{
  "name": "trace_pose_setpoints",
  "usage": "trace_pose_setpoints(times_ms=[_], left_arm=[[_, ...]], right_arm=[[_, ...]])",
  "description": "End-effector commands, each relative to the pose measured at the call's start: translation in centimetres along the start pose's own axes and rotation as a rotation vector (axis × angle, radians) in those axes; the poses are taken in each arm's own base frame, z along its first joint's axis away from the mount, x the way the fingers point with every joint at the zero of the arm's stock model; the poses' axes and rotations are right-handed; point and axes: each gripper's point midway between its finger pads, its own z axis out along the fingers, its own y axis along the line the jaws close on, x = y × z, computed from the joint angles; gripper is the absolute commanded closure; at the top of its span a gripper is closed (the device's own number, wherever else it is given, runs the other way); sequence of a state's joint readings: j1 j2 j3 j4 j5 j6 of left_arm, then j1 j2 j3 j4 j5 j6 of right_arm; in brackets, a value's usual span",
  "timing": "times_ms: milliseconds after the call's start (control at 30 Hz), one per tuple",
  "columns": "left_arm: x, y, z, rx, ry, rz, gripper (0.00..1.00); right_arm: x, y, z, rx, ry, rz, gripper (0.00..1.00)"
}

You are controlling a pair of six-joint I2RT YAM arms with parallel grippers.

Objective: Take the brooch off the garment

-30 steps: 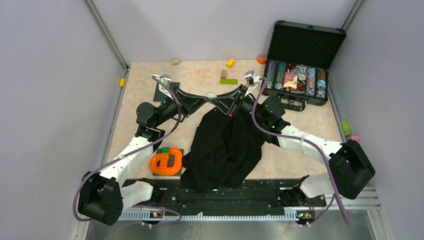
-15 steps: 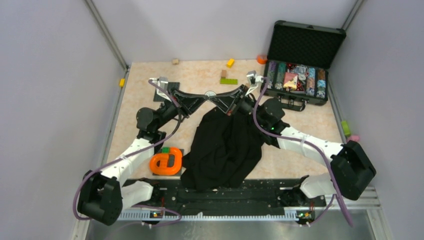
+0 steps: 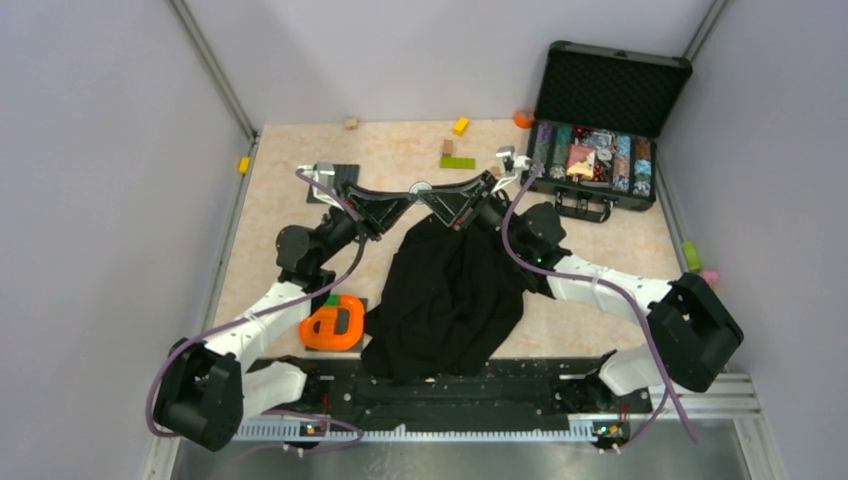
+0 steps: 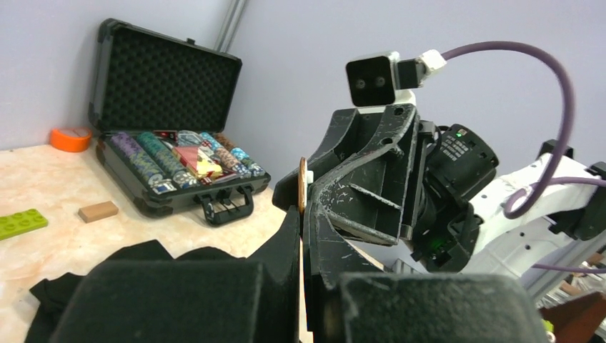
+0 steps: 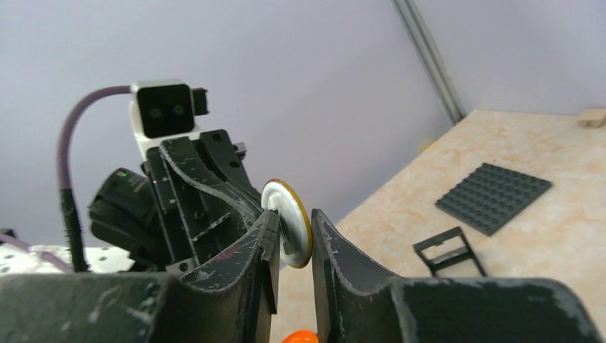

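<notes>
**Whitish disc between two gripper tips, past the far edge of the black cloth**

Top view: the left gripper (image 3: 408,196) and right gripper (image 3: 437,197) meet tip to tip over the table (image 3: 290,160). The brooch (image 3: 422,188) is a pale speck between them. It sits just beyond the far edge of the black garment (image 3: 450,290), which lies bunched between the arms. From here the jaws are too small to read.

Left wrist view: the brooch (image 4: 302,187) shows edge-on, a thin coppery line rising out of this gripper's own fingers (image 4: 286,239). The jaws are fully closed on its lower part. The right gripper faces the lens, close behind the disc. Beyond it are the open chip case (image 4: 171,164), an orange tape roll (image 4: 70,138) and a green flat brick (image 4: 21,223).

Right wrist view: here the disc (image 5: 287,223) shows its face, white with a gold rim and slightly tilted. It stands in the narrow gap between the right fingers (image 5: 261,243). Whether those jaws press on it or merely flank it, I cannot tell. The left gripper's fingers reach it from behind. A grey studded plate (image 5: 493,196) lies on the table beyond.
</notes>
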State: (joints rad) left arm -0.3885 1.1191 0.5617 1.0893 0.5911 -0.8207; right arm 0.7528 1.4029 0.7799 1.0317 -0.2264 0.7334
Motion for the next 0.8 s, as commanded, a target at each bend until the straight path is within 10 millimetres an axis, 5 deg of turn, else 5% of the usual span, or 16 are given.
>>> trace_pose_setpoints(times_ms=[0,200,567,767], left_arm=[[-0.2,-3.9,0.0,0.127,0.040,0.057,1.00],[-0.7,-3.9,0.2,0.089,0.073,0.085,1.00],[-1.1,-4.2,0.5,0.089,0.084,0.074,1.00],[-1.4,-4.4,0.4,0.093,0.068,0.083,1.00]], right_arm=[[-0.4,-2.5,1.1,0.139,0.028,-0.152,0.77],[0.6,-3.5,0.3,0.198,0.116,-0.294,0.77],[0.3,-1.8,-0.6,0.093,0.141,-0.457,0.73],[-0.1,-1.5,-0.8,0.090,0.134,-0.477,0.80]])
